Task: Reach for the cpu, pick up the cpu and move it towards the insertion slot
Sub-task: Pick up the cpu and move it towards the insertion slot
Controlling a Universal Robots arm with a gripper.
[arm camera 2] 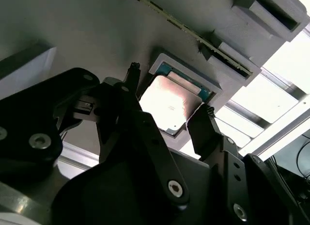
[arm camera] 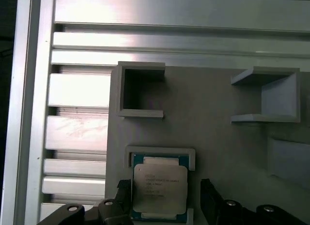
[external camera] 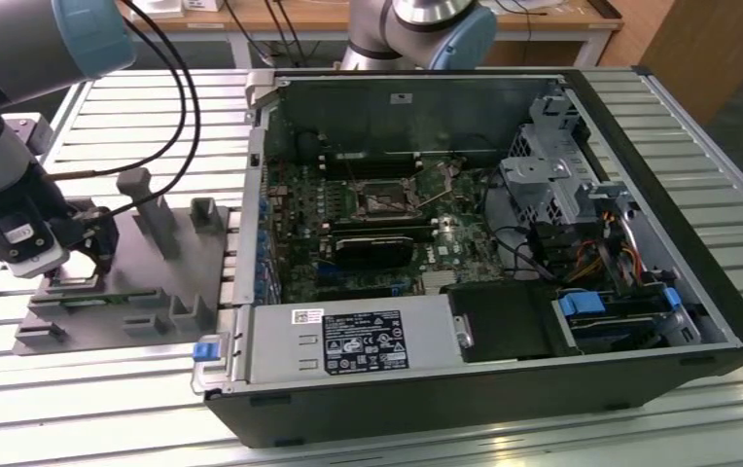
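While the gripper (arm camera 2: pixel 170 90) hangs over the grey fixture (arm camera: pixel 208 137), jaws stand open astride the cpu (arm camera: pixel 160 187). In the exterior view the insertion slot (external camera: pixel 382 201) sits well apart, approx. 3 o'clock from it.

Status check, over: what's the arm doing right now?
Gripper open, straddling the cpu. It sits in the grey holder, not lifted. Nothing in the way.

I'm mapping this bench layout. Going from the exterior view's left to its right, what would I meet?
gripper → tall grey post → insertion slot → metal drive cage
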